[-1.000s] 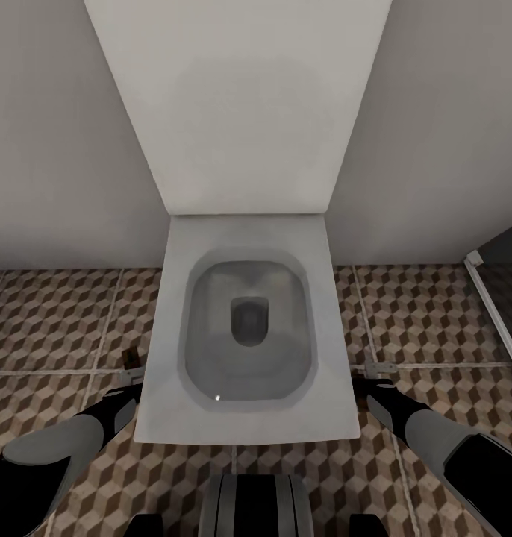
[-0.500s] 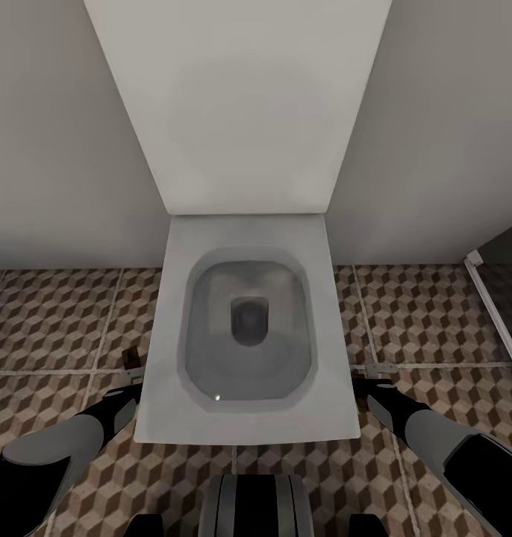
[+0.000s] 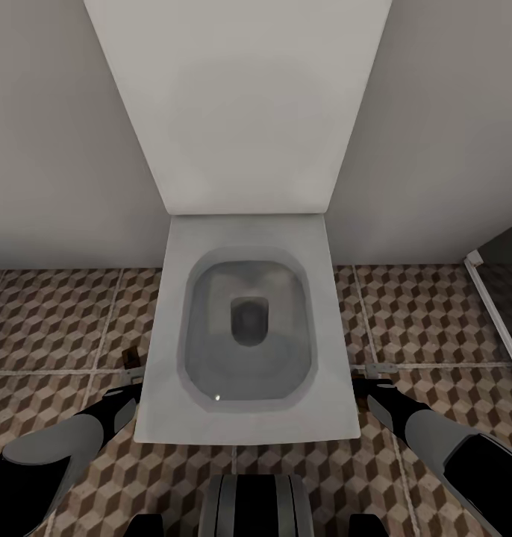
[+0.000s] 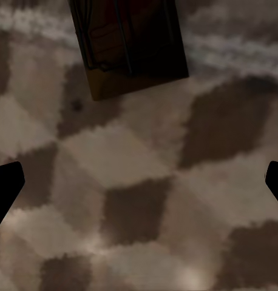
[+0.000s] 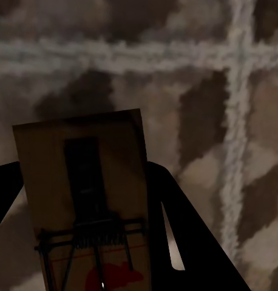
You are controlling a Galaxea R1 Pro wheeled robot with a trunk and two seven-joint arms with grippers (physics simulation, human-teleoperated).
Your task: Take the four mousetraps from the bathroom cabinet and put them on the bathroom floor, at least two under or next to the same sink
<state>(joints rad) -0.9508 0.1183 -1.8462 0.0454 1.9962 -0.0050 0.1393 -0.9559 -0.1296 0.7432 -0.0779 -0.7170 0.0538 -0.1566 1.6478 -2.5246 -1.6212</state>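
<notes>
Dark brown wood: one mousetrap (image 4: 130, 45) lies flat on the bathroom floor (image 3: 54, 321), just ahead of the left gripper (image 4: 139, 188), whose fingertips stand wide apart and clear of it with nothing between them. In the head view it is the small dark piece (image 3: 133, 359) on the grout line just beyond that gripper (image 3: 129, 384), beside the toilet (image 3: 245, 328).

Change over the last second: none. Head view matches both earlier frames; both arms and the base are still. Judgement: a pause just after the left-hand release, with the right-hand release not yet done.

Right gripper (image 5: 93, 242): closed on a second mousetrap (image 5: 87, 200), the board sitting between the dark fingers, spring bar and red mark toward the wrist. It hangs low over the tiles, a grout crossing ahead of it. In the head view the gripper (image 3: 372, 384) sits at the toilet's other flank.

Surroundings: the toilet fills the space between the two grippers, its raised lid (image 3: 237, 97) against the wall; a shower frame edge (image 3: 491, 306) lies outboard of the right gripper.

Concern: both traps are beside the toilet, not the sink. Floor placement would count; the sink condition probably rests on the other two traps.
</notes>
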